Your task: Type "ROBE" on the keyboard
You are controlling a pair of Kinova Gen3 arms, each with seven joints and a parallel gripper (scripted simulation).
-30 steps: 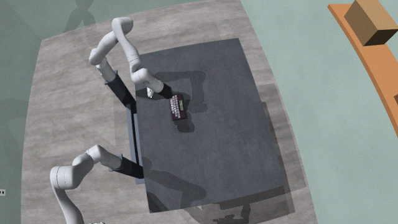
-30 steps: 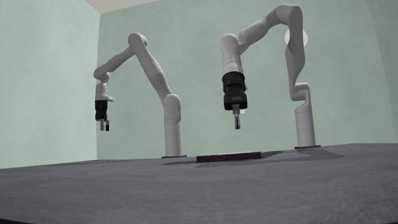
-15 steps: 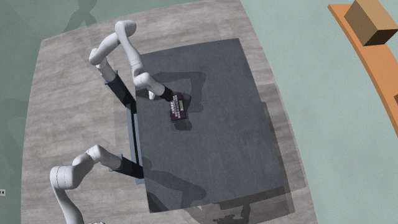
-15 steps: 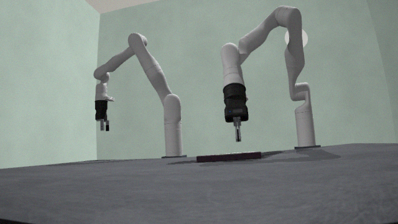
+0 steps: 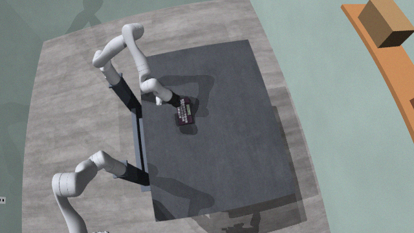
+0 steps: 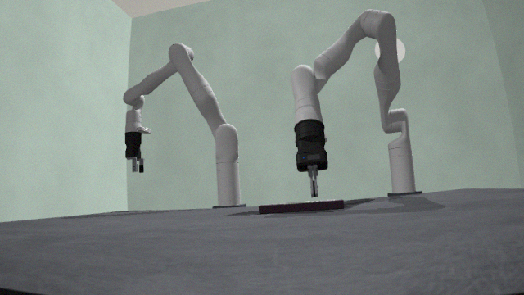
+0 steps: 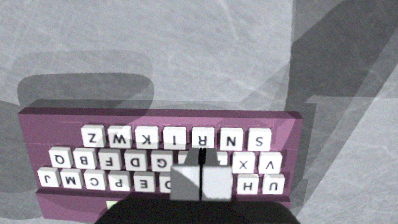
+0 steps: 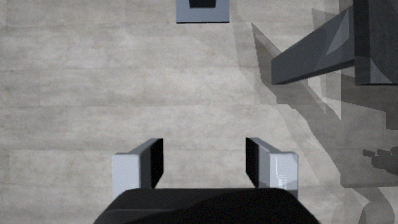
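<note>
Hovering just above the keyboard [image 5: 185, 122] [image 6: 300, 206] [image 7: 150, 118], the left gripper [image 5: 178, 105] [image 6: 313, 196] [image 7: 202, 165] has its fingers pressed together with nothing between them, pointing pretty much straight down. The exterior view shows a small gap between those fingertips and the keyboard, so they look near it rather than on it. From the left wrist camera the tips line up right by the R key [image 7: 203, 136], though they also cover part of the row next to it, so that's a bit hard to read. The keyboard itself lies flat on the counter [image 5: 226, 145] [image 6: 246, 246] [image 7: 175, 40], and the letters show upside down in that wrist view. The B key [image 7: 85, 158] and E key [image 7: 145, 182] are both plainly visible on the keyboard, while the O key [image 7: 166, 182] is partly hidden by the fingers. There's a pale green display [image 5: 189, 110] [image 7: 111, 204] on the keyboard too, but whatever it might say can't be made out. Meanwhile the right gripper [image 6: 137, 165] [image 8: 204, 155] is well apart from the keyboard, fingers spread wide with nothing between them, and its own wrist camera is basically looking at wood-look floor [image 8: 90, 100].
</note>
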